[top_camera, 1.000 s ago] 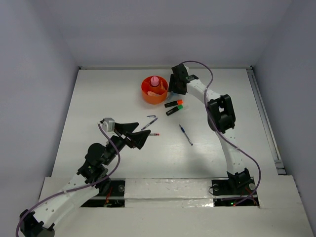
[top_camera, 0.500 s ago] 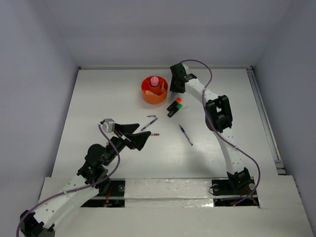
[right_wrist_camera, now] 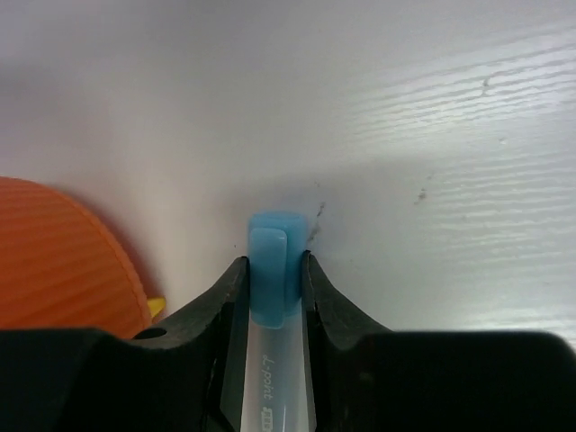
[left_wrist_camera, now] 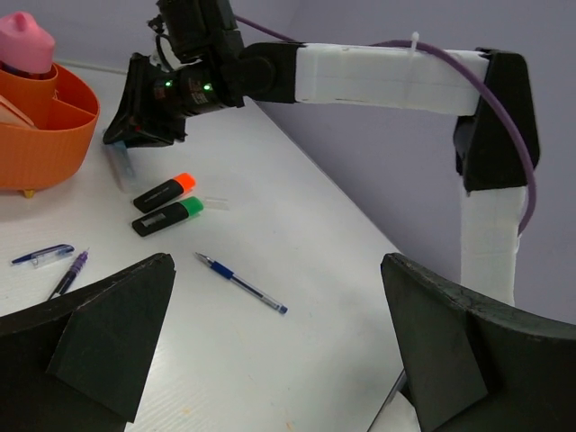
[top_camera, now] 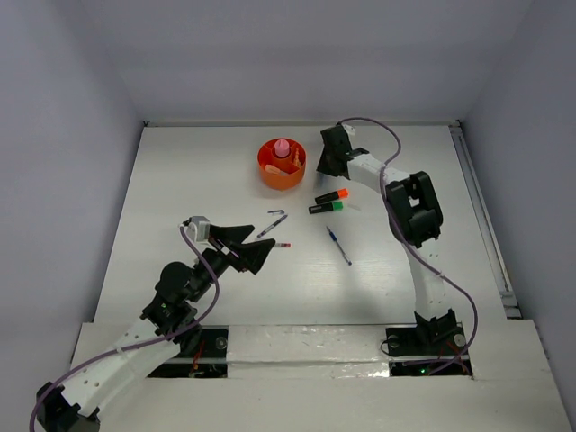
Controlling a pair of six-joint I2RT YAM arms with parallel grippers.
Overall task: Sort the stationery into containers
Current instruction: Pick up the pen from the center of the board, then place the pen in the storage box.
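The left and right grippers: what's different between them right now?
The left gripper has its jaws spread wide, while the right gripper is pinched narrow. The left gripper holds nothing; the right gripper clamps a clear pen with a light-blue cap. The left gripper is by loose pens; the right gripper is beside the orange cup. Both are black and two-fingered.

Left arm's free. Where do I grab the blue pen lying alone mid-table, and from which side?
Grip the blue pen at mid-barrel, coming straight down with the fingers set across its length. It lies flat and slanted on the table, thin, with bare surface along both long sides and apart from the green-capped marker, so a top pinch looks safest.
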